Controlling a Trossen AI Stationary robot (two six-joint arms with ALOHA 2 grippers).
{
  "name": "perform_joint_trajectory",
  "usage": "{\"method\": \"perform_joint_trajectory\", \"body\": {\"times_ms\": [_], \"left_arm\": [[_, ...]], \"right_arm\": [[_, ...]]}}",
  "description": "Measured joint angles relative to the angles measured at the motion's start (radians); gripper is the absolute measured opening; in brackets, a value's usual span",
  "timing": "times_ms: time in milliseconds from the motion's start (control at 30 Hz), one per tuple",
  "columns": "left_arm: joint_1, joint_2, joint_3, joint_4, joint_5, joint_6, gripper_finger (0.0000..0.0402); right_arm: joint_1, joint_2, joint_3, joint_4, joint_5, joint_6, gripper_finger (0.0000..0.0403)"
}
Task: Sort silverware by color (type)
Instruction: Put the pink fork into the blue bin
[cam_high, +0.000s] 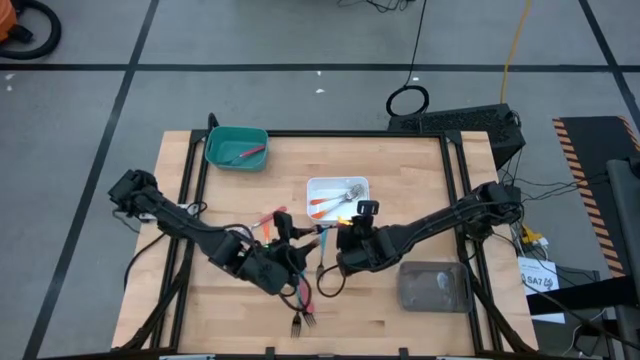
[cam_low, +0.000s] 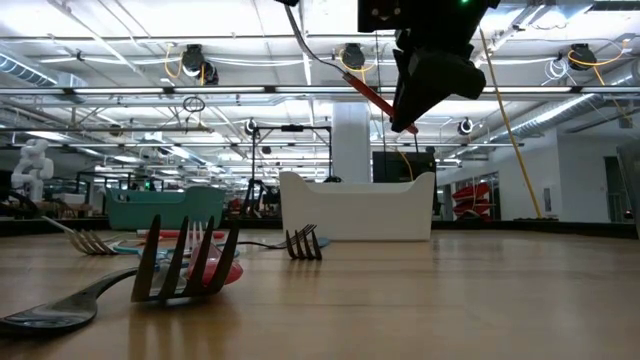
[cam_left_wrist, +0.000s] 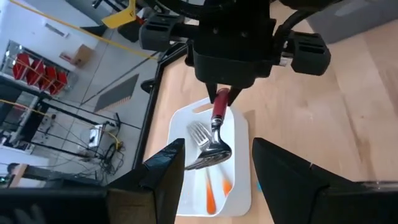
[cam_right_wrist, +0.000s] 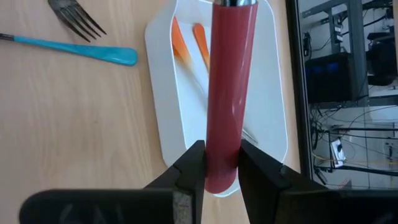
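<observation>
Held piece: I see a red-handled piece of silverware with a silver metal head (cam_left_wrist: 216, 134) pinched by its handle between the right gripper (cam_right_wrist: 219, 163) fingers, lifted above the wooden table (cam_high: 420, 170).
Right arm: it reaches in from the right side, gripper (cam_high: 352, 240) just beside the white plastic tray (cam_high: 322, 186).
Left arm: it comes in from the left, left gripper (cam_high: 285, 262) near the table's middle with its fingers spread and nothing between them.
Left wrist view: it alone shows the held piece's metal head hanging over the white tray (cam_left_wrist: 239, 186), orange handles (cam_left_wrist: 211, 196) lying inside.
Right wrist view: it shows a teal-handled fork (cam_right_wrist: 81, 46) flat on the wood beside the tray.
Low view: loose forks (cam_low: 185, 262) lie on the wood in front; the held red handle (cam_low: 378, 100) slants high overhead.
High view: a teal tray (cam_high: 236, 146) holds a red-handled piece (cam_high: 250, 153); a grey tray (cam_high: 433, 286) sits at the right.
Room: grey floor with black lines, ceiling lights beyond.
</observation>
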Motion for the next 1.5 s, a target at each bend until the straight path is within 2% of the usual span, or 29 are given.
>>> {"method": "perform_joint_trajectory", "body": {"times_ms": [300, 400, 500, 600, 733, 833, 1133, 1333, 1500], "left_arm": [[0.046, -0.007, 0.000, 0.021, 0.003, -0.030, 0.0196], [0.066, -0.010, 0.041, -0.032, 0.064, -0.093, 0.0202], [0.079, -0.010, 0.105, -0.161, 0.132, -0.166, 0.0225], [0.088, -0.010, 0.159, -0.240, 0.139, -0.163, 0.0259], [0.105, -0.010, 0.187, -0.266, 0.196, -0.107, 0.0296], [0.118, 0.013, 0.187, -0.267, 0.241, -0.094, 0.0309], [0.142, 0.122, 0.186, -0.195, 0.240, -0.068, 0.0312], [0.190, 0.125, 0.186, -0.196, 0.236, -0.124, 0.0312], [0.224, 0.125, 0.186, -0.211, 0.307, -0.146, 0.0312]], "right_arm": [[0.001, 0.000, 0.000, -0.021, -0.003, 0.002, 0.0070], [0.001, 0.000, 0.000, -0.050, -0.003, 0.025, 0.0070], [0.000, 0.000, -0.001, -0.086, -0.003, 0.051, 0.0070], [-0.001, 0.000, -0.001, -0.110, -0.003, 0.072, 0.0070], [-0.001, 0.000, -0.001, -0.117, -0.003, 0.076, 0.0070], [-0.001, 0.000, -0.001, -0.118, -0.003, 0.076, 0.0070], [-0.002, 0.001, -0.001, -0.152, -0.003, 0.099, 0.0070], [-0.002, 0.001, -0.001, -0.162, 0.002, 0.118, 0.0070], [-0.002, 0.001, -0.001, -0.163, 0.001, 0.118, 0.0070]]}}
